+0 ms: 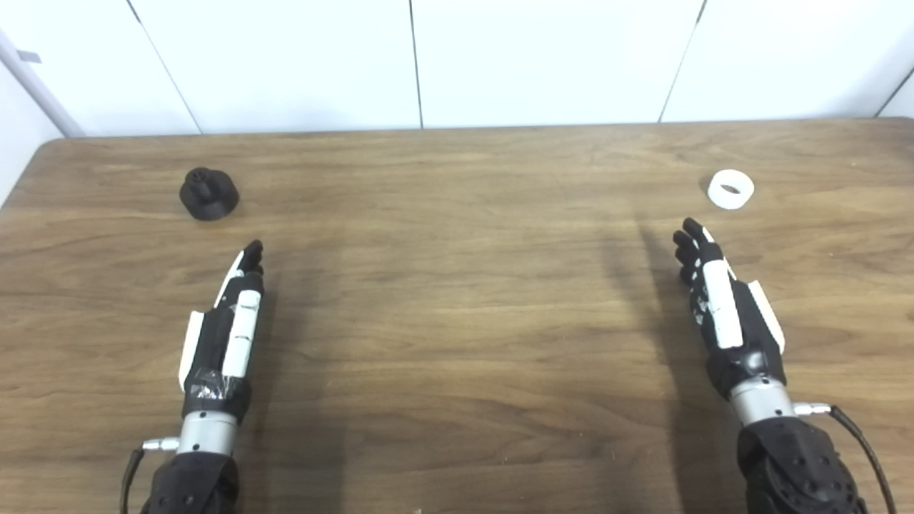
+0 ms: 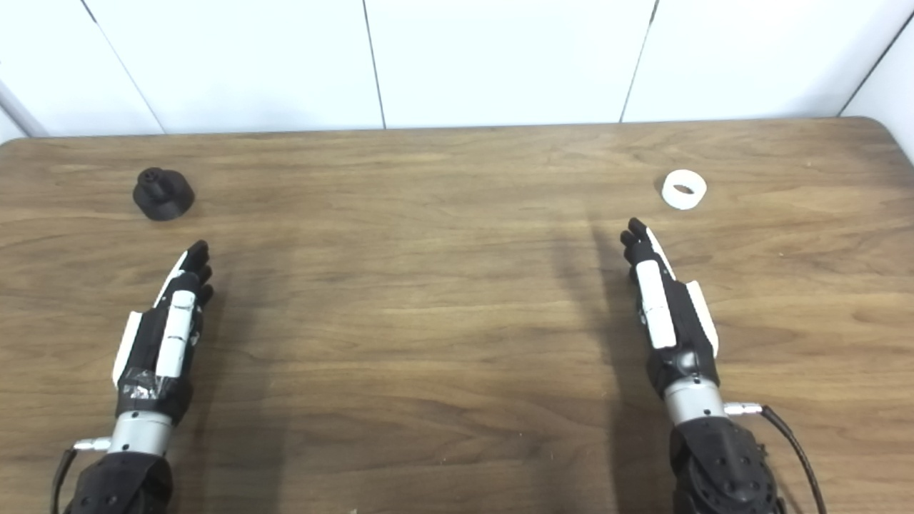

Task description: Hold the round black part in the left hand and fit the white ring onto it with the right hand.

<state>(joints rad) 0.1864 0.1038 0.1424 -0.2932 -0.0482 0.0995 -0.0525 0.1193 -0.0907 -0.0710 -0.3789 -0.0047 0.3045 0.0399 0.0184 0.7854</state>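
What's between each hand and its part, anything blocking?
Nothing visible. Bare table lies between the left hand and the black part, and between the right hand and the white ring. Both hands are open, holding nothing.

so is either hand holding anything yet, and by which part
Nothing is held. The left hand and right hand are both open and empty, short of the black part and the white ring, which sit untouched on the table.
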